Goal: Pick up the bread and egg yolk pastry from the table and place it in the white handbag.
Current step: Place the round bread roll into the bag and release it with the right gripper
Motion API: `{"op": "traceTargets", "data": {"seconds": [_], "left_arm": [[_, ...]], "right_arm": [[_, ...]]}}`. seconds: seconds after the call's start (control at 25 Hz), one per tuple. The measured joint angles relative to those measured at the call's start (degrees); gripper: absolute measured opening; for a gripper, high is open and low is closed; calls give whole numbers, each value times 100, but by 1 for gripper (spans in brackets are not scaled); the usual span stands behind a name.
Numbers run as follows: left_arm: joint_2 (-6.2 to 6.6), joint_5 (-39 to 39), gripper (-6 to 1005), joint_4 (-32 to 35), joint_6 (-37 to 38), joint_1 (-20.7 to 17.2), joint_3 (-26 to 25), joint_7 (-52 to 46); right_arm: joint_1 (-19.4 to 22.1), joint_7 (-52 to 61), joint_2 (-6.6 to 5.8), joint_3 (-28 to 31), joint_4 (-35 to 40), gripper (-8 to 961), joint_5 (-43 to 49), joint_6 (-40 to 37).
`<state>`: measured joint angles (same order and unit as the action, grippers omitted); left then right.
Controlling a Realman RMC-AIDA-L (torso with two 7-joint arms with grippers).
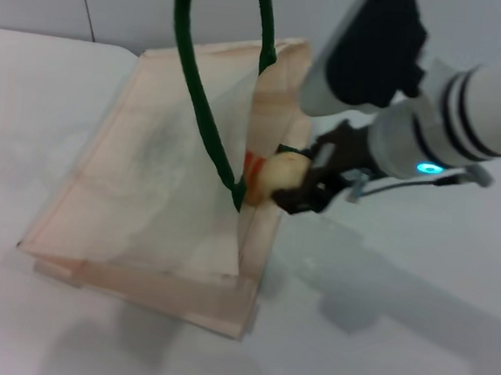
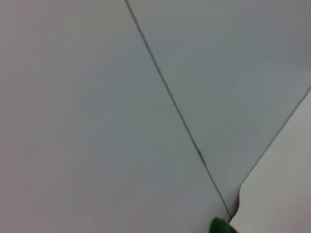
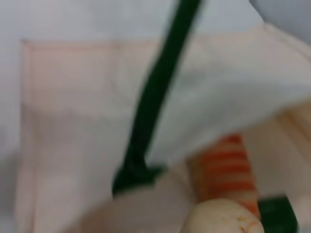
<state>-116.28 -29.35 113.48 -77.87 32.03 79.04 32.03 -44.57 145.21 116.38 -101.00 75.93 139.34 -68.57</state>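
- Right arm reaches in from the right, its tool [image 1: 308, 182] clamped on the pastry [image 1: 284, 173] at the bag's [image 1: 144, 196] open mouth.
- Bread [image 1: 252, 165] lies inside the bag, beside the pastry.
- Left tool is out of sight above, where the green handle [image 1: 201, 95] rises.

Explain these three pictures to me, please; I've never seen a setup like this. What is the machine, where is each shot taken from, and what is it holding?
It is a two-armed robot. The head camera looks down on a white table. The right gripper holds the egg yolk pastry at the mouth of the white handbag, whose green handles are lifted from above. The bread already lies inside. The right wrist camera sees the same up close: pastry, striped bread, handle. The left wrist camera shows mostly a wall and a bit of green handle; the left gripper itself is not visible.
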Motion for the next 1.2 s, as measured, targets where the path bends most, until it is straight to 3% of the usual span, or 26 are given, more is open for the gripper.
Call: {"op": "traceTargets", "data": {"seconds": [0.24, 0.76, 1.2], "left_arm": [[0, -27, 145, 13, 51, 143, 255, -57], [0, -307, 145, 36, 127, 320, 380, -76], [0, -270, 145, 21, 135, 322, 394, -121]], "right_arm": [[-412, -23, -2, -344, -847, 614, -247, 705], [-726, -891, 5, -557, -1753, 604, -1274, 1423], [-795, -919, 12, -900, -1959, 596, -1523, 1795]]}}
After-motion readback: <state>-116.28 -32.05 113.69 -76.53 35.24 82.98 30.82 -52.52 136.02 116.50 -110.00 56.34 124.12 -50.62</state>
